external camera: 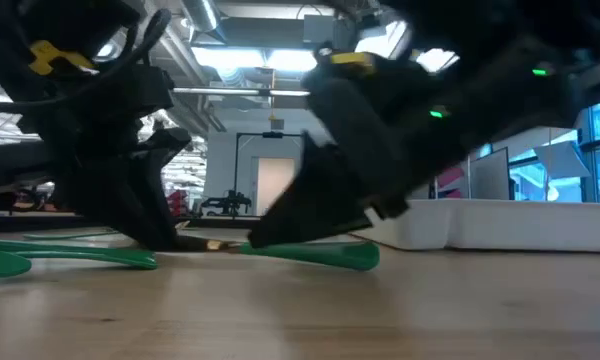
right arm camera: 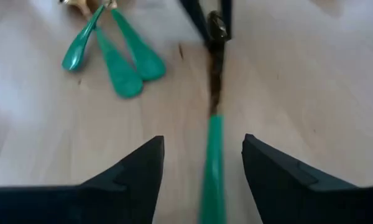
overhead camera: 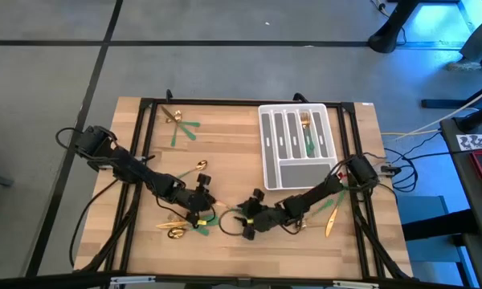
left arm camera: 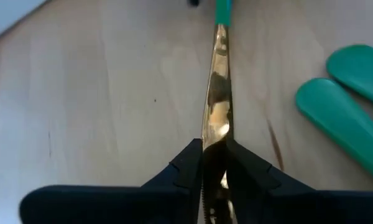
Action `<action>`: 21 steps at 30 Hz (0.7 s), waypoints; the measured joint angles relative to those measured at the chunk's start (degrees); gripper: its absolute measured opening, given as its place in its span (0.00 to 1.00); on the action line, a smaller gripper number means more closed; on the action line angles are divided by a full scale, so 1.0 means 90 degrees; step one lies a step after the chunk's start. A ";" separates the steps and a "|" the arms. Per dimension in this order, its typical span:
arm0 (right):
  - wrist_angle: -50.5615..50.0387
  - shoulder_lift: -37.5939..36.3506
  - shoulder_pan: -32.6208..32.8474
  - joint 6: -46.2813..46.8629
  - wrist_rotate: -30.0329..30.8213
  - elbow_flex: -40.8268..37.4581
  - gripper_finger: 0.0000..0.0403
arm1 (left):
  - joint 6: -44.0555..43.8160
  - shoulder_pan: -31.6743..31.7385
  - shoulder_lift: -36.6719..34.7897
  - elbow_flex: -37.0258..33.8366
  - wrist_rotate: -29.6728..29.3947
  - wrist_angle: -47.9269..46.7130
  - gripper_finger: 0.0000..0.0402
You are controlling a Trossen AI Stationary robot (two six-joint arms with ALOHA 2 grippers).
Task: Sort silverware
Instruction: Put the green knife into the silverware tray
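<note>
Down at the near middle of the table (overhead camera: 225, 144) the two arms are meeting over a single knife (left arm camera: 219, 93). The left gripper (left arm camera: 214, 163) is pinching the gold blade edge-on between its fingertips, jaws closed tight on the metal, with the blade running straight out ahead and the green handle (right arm camera: 212, 165) starting at the far end. The right gripper (right arm camera: 202, 163) is sitting over that handle with its jaws standing wide apart, one finger on each side, neither touching it. From table height the handle is lying low along the wood, its rounded end poking out from under the right arm.

Just beside the left gripper, three more green handles (right arm camera: 115, 53) are fanning out together on the wood. Other pieces are lying scattered near the far left corner (overhead camera: 179, 124) and by the right edge (overhead camera: 331, 215). The grey-white tray (overhead camera: 297, 144) is holding a gold fork (overhead camera: 307, 128) in one slot.
</note>
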 joint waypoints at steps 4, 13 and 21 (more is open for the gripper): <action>-0.0346 -0.0011 -0.0302 0.0206 -0.0445 0.0211 0.51 | 0.0147 -0.0190 0.0000 0.0000 -0.0337 -0.0004 0.10; -0.0286 0.0185 -0.0492 0.0250 -0.1225 0.0249 0.41 | 0.0286 -0.0511 0.0000 0.0000 -0.0946 0.0001 0.03; -0.0285 0.0508 -0.0283 0.0241 -0.0892 0.0261 0.22 | 0.0139 -0.0537 0.0000 0.0000 -0.1124 0.0007 0.00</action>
